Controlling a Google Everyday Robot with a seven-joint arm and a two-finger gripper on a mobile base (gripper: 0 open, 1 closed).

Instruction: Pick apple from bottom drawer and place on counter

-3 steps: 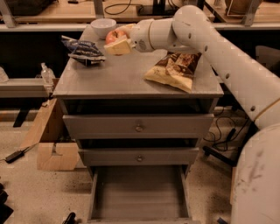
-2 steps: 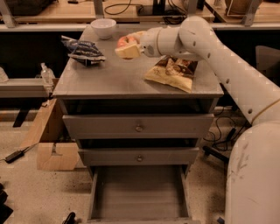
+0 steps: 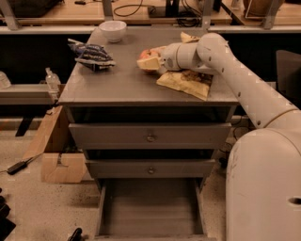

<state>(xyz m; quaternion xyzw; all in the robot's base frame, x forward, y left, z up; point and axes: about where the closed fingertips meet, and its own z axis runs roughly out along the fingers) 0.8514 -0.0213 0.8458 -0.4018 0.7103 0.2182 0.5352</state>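
My gripper (image 3: 148,61) hangs just above the middle-right of the grey counter (image 3: 117,82). Its pale fingers (image 3: 149,64) are shut on the apple (image 3: 147,52), of which a red-orange part shows between and behind them. The arm reaches in from the right over a tan chip bag (image 3: 184,81). The bottom drawer (image 3: 150,207) stands pulled open below, and its flat grey floor is bare. The two upper drawers with round knobs are shut.
A dark blue crumpled bag (image 3: 91,53) and a white bowl (image 3: 113,29) sit on the counter's back left. A plastic bottle (image 3: 51,80) and a cardboard box (image 3: 56,157) stand left of the cabinet. A wooden workbench (image 3: 56,12) runs behind.
My gripper has carried the apple to the right and a little towards the front over the counter, from near the blue bag to beside the tan chip bag.
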